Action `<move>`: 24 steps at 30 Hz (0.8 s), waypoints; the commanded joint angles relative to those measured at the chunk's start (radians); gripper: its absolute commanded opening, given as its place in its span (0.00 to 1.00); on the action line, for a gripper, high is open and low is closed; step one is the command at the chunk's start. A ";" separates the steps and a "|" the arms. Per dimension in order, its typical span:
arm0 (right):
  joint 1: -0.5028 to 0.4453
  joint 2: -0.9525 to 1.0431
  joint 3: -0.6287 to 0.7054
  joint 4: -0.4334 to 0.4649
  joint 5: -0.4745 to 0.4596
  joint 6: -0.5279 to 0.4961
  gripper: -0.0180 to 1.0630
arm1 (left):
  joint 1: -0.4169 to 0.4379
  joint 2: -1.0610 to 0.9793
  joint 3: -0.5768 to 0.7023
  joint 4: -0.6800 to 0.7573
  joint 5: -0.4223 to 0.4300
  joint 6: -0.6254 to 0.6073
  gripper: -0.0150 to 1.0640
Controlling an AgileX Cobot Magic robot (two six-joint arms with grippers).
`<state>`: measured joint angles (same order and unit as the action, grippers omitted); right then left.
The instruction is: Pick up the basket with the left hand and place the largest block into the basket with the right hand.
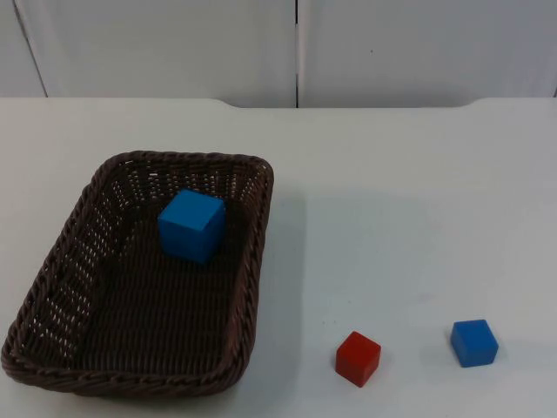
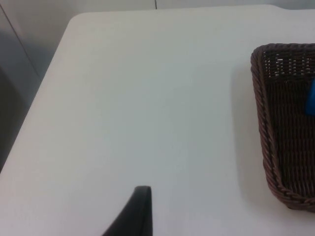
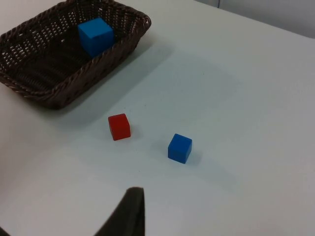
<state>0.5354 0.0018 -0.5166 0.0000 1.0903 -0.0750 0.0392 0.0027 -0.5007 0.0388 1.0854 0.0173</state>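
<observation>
In the top view, the dark brown wicker basket (image 1: 139,287) sits on the white table (image 1: 409,192), its near rim close to the table's near edge. The large blue block (image 1: 192,225) lies inside it, toward the far wall and slightly tilted against the weave. Well apart on open table stand a small red block (image 1: 358,358) and a small blue block (image 1: 474,342), near each other but not touching. Wide bare surface runs between them and the grey partition wall (image 1: 174,43).

In the left wrist view, the left gripper's black fingertip (image 2: 135,211) hangs over bare table, well off from the basket's rim (image 2: 261,123); a sliver of blue shows within. The table's edge curves away past the fingertip. Whether that gripper is spread or closed cannot be told.

In the right wrist view, the right gripper's fingertip (image 3: 129,211) hovers clear of the red and small blue blocks, the basket beyond them; that gripper is spread open.
</observation>
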 commanded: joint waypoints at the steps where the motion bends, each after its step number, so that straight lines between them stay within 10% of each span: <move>1: -0.003 -0.002 0.002 0.000 -0.012 -0.008 0.99 | -0.004 -0.003 0.006 -0.006 -0.011 0.000 0.99; 14: -0.005 -0.002 0.002 0.000 -0.014 -0.008 0.99 | -0.004 -0.003 0.006 -0.004 -0.011 0.000 0.99; 24: -0.199 -0.002 0.002 0.000 -0.014 -0.008 0.99 | -0.004 -0.003 0.006 -0.004 -0.011 0.000 0.99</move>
<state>0.3599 0.0018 -0.5166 0.0000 1.0898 -0.0775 0.0392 0.0027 -0.5007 0.0388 1.0854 0.0173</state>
